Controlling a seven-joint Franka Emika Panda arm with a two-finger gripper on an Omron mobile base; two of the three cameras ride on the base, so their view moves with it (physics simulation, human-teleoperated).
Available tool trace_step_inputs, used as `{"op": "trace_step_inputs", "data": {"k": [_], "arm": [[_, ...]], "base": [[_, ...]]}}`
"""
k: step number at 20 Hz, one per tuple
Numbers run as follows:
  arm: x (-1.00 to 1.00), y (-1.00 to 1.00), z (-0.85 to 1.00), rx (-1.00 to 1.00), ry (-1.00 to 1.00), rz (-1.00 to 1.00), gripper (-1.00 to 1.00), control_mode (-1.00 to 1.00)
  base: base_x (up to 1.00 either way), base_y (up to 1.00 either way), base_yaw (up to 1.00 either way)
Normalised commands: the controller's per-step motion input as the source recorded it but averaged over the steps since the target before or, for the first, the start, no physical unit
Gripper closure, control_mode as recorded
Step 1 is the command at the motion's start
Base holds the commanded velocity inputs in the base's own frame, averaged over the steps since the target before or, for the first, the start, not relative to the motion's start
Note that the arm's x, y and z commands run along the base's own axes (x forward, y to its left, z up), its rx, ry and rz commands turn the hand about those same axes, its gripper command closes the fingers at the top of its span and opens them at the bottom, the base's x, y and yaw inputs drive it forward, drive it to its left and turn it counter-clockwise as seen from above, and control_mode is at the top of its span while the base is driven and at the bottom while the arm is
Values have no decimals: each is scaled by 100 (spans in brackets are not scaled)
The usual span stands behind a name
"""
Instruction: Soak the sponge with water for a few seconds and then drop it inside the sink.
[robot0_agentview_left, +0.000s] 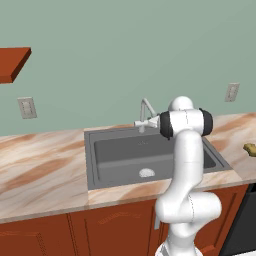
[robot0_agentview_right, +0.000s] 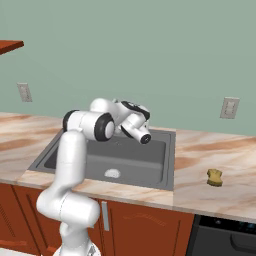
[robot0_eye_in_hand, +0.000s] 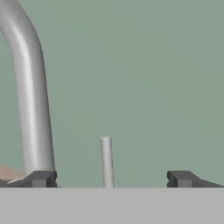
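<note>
Sponge (robot0_agentview_right: 214, 177) lies on the counter (robot0_agentview_right: 210, 150) well right of the sink (robot0_agentview_right: 167, 165), untouched. Over by the faucet (robot0_eye_in_hand: 28, 87), the gripper (robot0_eye_in_hand: 111, 178) stands wide open and empty, seemingly after the slim handle (robot0_eye_in_hand: 106, 159). No water runs; nudging that lever looks next.

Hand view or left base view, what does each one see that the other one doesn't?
The hand view looks from close up: the gripper with its dark fingertips wide apart and nothing between them, and a thin grey rod standing upright just ahead. The left base view looks from far back: the whole sink with its drain, the marble counter, and the sponge lying on the counter to the right of the sink. Both have the faucet and the green wall.
</note>
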Motion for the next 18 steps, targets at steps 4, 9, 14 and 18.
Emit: {"op": "trace_step_inputs", "data": {"k": [4, 9, 14, 18], "arm": [[29, 0, -9, 3, 0, 0, -100, -100], [28, 0, -12, 2, 0, 0, -100, -100], [13, -1, -7, 0, 0, 0, -100, -100], [0, -13, -3, 0, 0, -1, -100, -100]], "base": [[0, 0, 0], [0, 0, 0], [0, 0, 0], [0, 0, 0]]}}
